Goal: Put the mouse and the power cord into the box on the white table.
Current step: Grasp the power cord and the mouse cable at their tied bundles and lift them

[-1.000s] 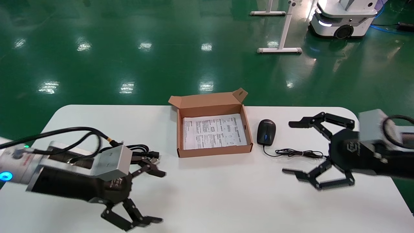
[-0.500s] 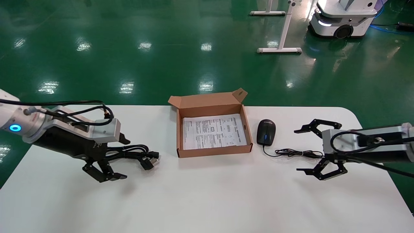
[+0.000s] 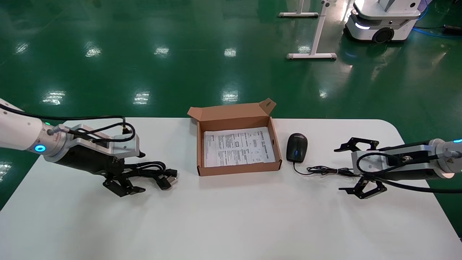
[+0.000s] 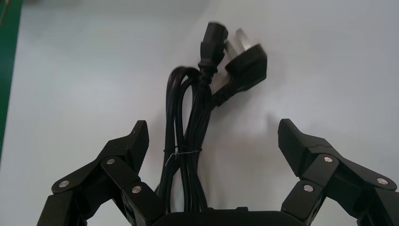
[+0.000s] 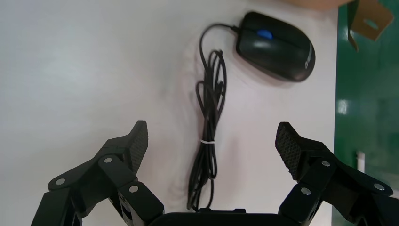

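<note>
The mouse [image 3: 297, 147] lies on the white counter [image 3: 231, 216] just right of the open cardboard box [image 3: 238, 171], the right gripper [image 3: 355, 169] spread wide over its thin cable [image 3: 330, 170], while the left gripper [image 3: 135, 172], likewise released, straddles the bundled power cord [image 3: 153, 169] left of the box.

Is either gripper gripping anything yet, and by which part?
No. Left gripper straddles the power cord, right gripper the mouse cable; both open.

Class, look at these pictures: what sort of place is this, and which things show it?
Probably a robotics lab or test hall: a glossy green floor, a wheeled white robot base parked behind, and a plain white table set up as a workstation.
</note>
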Motion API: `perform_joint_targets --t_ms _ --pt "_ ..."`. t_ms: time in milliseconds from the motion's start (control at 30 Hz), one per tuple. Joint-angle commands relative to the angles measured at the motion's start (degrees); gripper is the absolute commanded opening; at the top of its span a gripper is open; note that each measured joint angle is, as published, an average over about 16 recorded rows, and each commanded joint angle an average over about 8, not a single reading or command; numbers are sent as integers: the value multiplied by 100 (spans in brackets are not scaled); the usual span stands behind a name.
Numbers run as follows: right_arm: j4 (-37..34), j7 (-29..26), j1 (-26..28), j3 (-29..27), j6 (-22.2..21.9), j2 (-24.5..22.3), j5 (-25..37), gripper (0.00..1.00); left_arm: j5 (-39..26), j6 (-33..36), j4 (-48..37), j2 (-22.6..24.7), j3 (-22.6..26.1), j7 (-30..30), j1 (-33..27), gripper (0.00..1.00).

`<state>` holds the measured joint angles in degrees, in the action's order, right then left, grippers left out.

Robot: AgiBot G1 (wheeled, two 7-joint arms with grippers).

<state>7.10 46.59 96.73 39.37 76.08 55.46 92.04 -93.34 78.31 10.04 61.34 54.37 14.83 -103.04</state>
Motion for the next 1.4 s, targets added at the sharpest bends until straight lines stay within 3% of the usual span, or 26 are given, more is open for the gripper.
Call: perform_joint_targets --t_ms 33,200,233,267,333,467,500,567,633,1400 --pt "-172 109 26 20 -126 70 38 100 -17 -100 -191 75 7 146 4 100" --pt "-419 186 37 6 -363 206 24 100 27 -288 -523 133 -29 287 18 100" --pt "-451 189 37 2 -395 227 19 100 37 -314 -567 139 -37 300 21 96" --pt "-490 187 42 0 -428 250 19 100 43 -342 -619 148 -43 314 21 83" --pt "-566 172 50 -8 -483 290 13 86 53 -387 -702 166 -52 339 19 58" --pt "-657 145 64 -18 -538 331 6 39 55 -431 -789 189 -58 364 10 8" --pt "-672 141 66 -19 -547 338 5 26 56 -438 -803 194 -59 368 8 0" --pt "-667 139 61 -24 -546 336 -3 7 60 -438 -796 192 -61 368 10 0" --pt "-652 141 57 -24 -539 331 -5 0 61 -434 -782 188 -61 367 12 0" --pt "-562 162 40 -18 -488 292 -7 0 66 -390 -695 162 -58 347 24 0"
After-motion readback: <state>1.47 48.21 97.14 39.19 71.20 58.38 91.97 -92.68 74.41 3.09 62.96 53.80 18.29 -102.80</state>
